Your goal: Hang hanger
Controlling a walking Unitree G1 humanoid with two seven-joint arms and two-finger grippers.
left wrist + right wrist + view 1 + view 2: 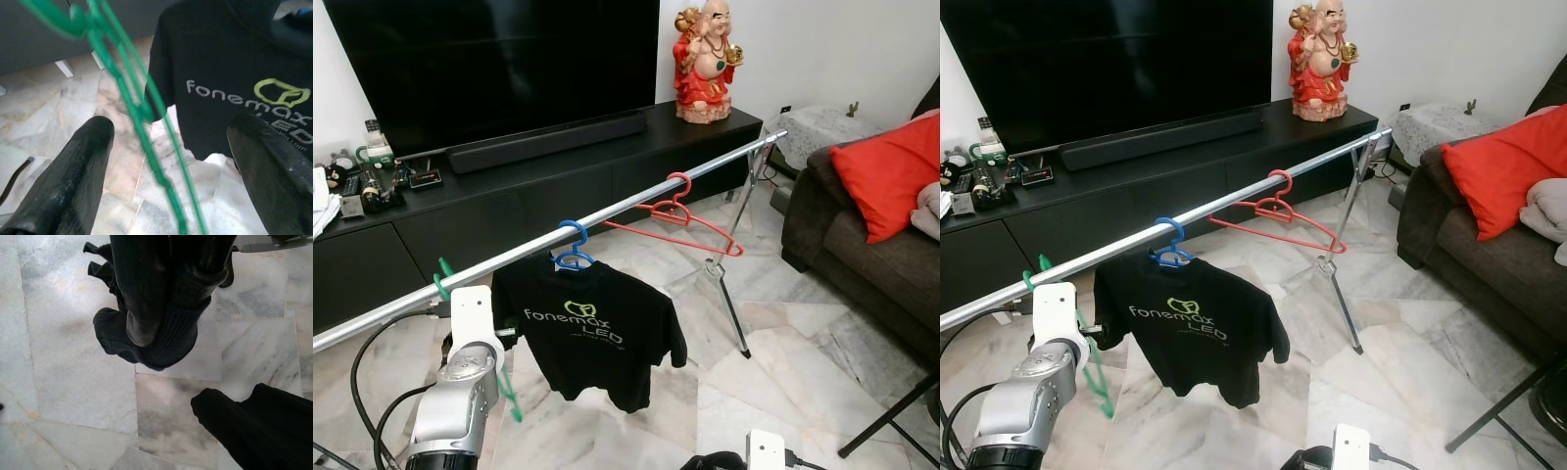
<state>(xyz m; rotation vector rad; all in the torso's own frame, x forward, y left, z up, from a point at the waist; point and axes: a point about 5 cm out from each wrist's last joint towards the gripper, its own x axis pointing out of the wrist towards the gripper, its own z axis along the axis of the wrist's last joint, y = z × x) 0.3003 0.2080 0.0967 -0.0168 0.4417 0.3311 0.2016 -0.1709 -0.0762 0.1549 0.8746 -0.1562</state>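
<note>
A long silver rail [607,215] runs above the left gripper [166,142]. A black shirt [592,328] hangs just beside it. The green hanger [142,107] is hooked on the rail, between its wide-open fingers. The right gripper [161,328] pinches dark cloth [142,345].

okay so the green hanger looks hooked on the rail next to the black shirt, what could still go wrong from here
1. The left gripper is open with the green hanger running between its fingers; pulling back at an angle could snag a wire and drag the hook off the rail.
2. The black T-shirt hangs right beside it, so a sideways swing might catch the sleeve.
3. The right gripper hangs low, shut on dark cloth, which might slip out.
</note>
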